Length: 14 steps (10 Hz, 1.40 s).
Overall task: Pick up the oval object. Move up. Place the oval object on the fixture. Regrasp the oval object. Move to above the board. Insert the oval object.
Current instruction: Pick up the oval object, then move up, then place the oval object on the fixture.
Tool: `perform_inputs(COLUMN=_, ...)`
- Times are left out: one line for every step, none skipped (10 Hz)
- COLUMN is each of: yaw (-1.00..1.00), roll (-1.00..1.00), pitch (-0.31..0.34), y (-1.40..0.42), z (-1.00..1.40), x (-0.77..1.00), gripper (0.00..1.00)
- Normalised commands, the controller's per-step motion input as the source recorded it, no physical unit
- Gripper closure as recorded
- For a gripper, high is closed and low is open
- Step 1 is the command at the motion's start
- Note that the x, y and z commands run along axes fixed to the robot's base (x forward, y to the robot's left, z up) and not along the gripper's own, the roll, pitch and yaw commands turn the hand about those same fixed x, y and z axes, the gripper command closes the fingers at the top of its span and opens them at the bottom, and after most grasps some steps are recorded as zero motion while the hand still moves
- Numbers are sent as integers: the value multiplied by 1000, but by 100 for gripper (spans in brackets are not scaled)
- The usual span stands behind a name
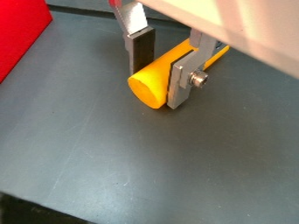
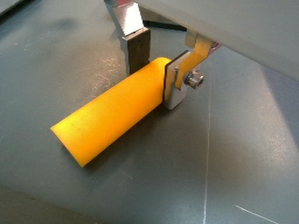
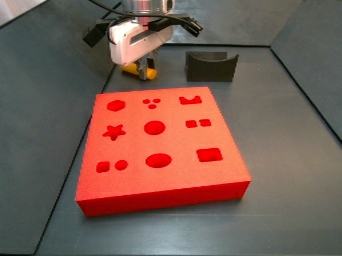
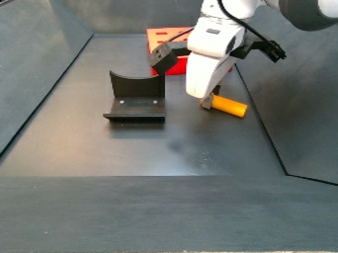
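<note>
We were at the pickup step: the gripper [image 2: 158, 72] low on the floor, fingers [image 2: 135, 48] pinching the oval object [image 2: 107, 115], beside the fixture [image 3: 210, 66]. Next we'd lift straight up.

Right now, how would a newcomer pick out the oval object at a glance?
Start at the big red board, then look past its far edge to the dark floor. There the gripper stands with its fingers on either side of the oval object, a short yellow-orange peg lying flat, the only bright piece beside the black fixture.
</note>
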Motion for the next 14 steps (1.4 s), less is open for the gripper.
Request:
perform_inputs(yaw=0, roll=0, pitch=0, y=0, z=0, x=0, gripper=100)
perform_inputs(yaw=0, roll=0, pitch=0, y=0, z=833, x=0, gripper=100)
perform_inputs(yaw=-4, roll=9, pitch=-6, y=54, z=806, x=59, gripper=100)
perform_inputs(yaw=-7, roll=2, pitch=50, y=47, z=645, x=48, gripper=100)
perform_inputs(yaw=-11, roll=-3, pitch=71, y=32, z=502, x=32, gripper=100)
perform_inputs(yaw=-12, roll=-6, pitch=70, y=19, z=296, x=5, gripper=100)
perform_inputs(yaw=0, roll=0, pitch=0, y=0, z=1000, x=0, gripper=100)
perform_inputs(yaw=2, roll=0, pitch=-14, y=-4, z=1000, x=-2, gripper=100)
perform_inputs(yaw=2, roll=-3, pitch=5, y=-5, z=1000, x=-13, gripper=100)
perform_inputs(yaw=2, roll=-5, pitch=21, y=-6, z=1000, x=-15, gripper=100)
perform_inputs(yaw=3, roll=-7, pitch=30, y=-6, z=1000, x=-18, gripper=100)
perform_inputs(yaw=4, roll=-9, pitch=34, y=-7, z=1000, x=-23, gripper=100)
perform_inputs(yaw=4, roll=-10, pitch=34, y=-8, z=1000, x=-24, gripper=100)
perform_inputs(yaw=5, roll=-11, pitch=38, y=-8, z=930, x=-24, gripper=100)
